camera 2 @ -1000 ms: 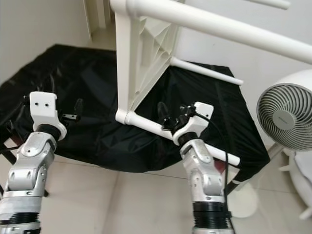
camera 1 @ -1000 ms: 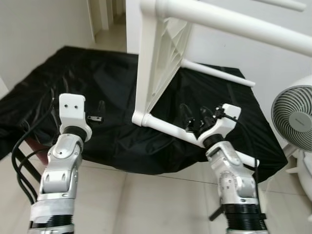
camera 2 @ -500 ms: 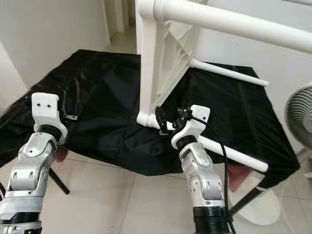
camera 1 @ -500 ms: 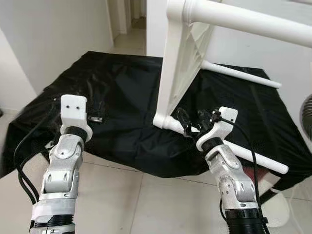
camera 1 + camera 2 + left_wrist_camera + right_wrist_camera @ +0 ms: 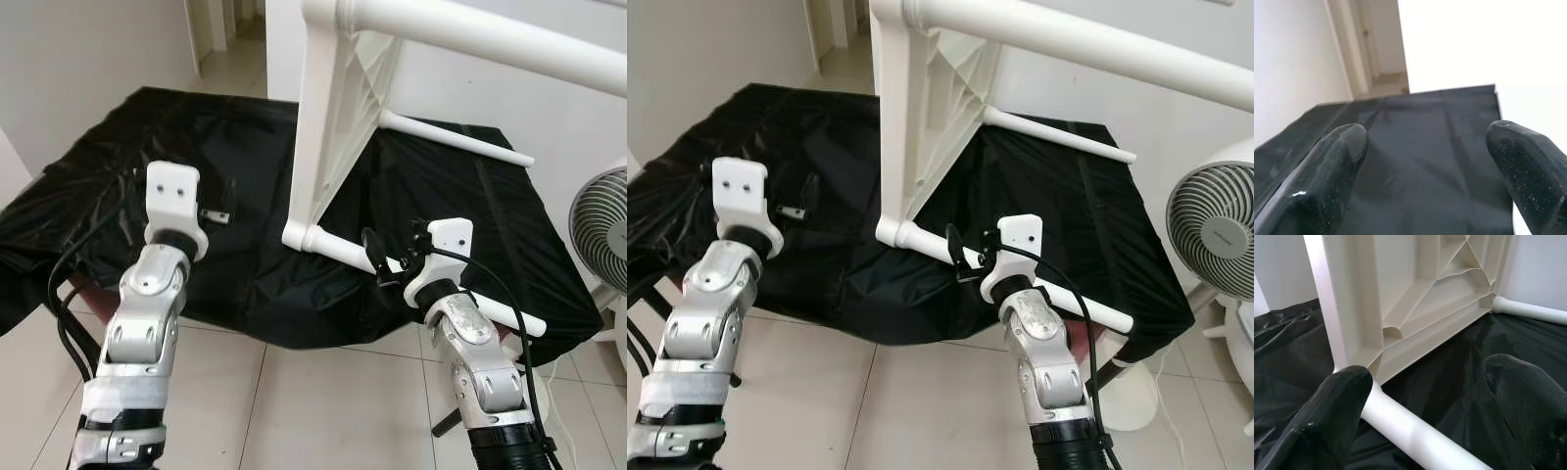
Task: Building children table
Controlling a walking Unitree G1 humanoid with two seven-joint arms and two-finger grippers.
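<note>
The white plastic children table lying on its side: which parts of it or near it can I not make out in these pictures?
- White plastic children table: its upper legs are cut off by the head views' top and right edges.
- What is beneath the cloth: hidden by the cloth.
- Right pincer: open above the lower white leg; contact cannot be told.

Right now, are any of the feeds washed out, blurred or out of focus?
Left wrist view: the wall is blown out to white, and the left end effector fingers are soft. Right wrist view: the table top is sharp, its fingers blurred. Eye views: evenly lit, sharp; black cloth shows mild sheen.
</note>
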